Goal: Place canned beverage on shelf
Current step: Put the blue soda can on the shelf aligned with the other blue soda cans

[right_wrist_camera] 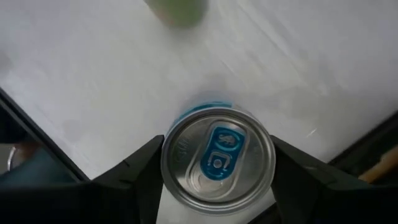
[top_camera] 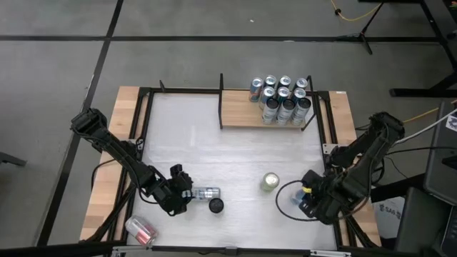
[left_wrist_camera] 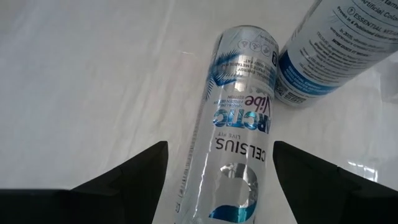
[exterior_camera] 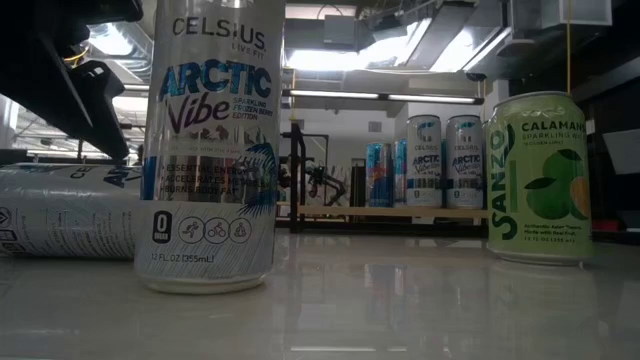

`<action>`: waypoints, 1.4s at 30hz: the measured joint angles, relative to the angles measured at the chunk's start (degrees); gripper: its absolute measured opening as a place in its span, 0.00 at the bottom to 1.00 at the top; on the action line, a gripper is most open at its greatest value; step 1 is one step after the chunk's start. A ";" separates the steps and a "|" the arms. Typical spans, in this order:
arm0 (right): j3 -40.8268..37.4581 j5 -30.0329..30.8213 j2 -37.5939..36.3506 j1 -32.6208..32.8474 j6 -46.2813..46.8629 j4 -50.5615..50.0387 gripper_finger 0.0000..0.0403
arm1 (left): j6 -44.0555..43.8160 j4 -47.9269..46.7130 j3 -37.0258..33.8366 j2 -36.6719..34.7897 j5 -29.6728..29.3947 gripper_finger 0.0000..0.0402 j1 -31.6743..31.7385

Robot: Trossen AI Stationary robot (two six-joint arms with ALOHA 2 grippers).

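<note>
My right gripper (top_camera: 303, 196) is at the table's near right and is shut on an upright blue-tabbed can (right_wrist_camera: 217, 155), seen from above. My left gripper (top_camera: 187, 193) is at the near left and open. Its fingers stand on either side of a lying silver Celsius can (left_wrist_camera: 233, 124), with narrow gaps showing. That can rests on its side on the table. The shelf (top_camera: 243, 114) sits at the far edge, with several cans (top_camera: 282, 96) standing at its right end. My right gripper pinches the can's upper wall just below the rim (right_wrist_camera: 168, 163) between its two fingers, on opposite sides. The fingers come from above, pointing down. The can stays upright, top up. Whether its base is off the table does not show.
An upright Celsius can (exterior_camera: 210, 150) stands just beside the lying one. A green Sanzo can (top_camera: 269, 182) stands left of my right gripper. A pink can (top_camera: 141, 230) lies at the near left corner. Black frame rails (top_camera: 325, 135) edge the white tabletop.
</note>
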 joint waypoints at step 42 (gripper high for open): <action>24.86 -6.04 1.26 -54.57 -110.89 7.53 0.56 | 1.75 2.83 0.00 -0.02 -5.08 0.70 0.02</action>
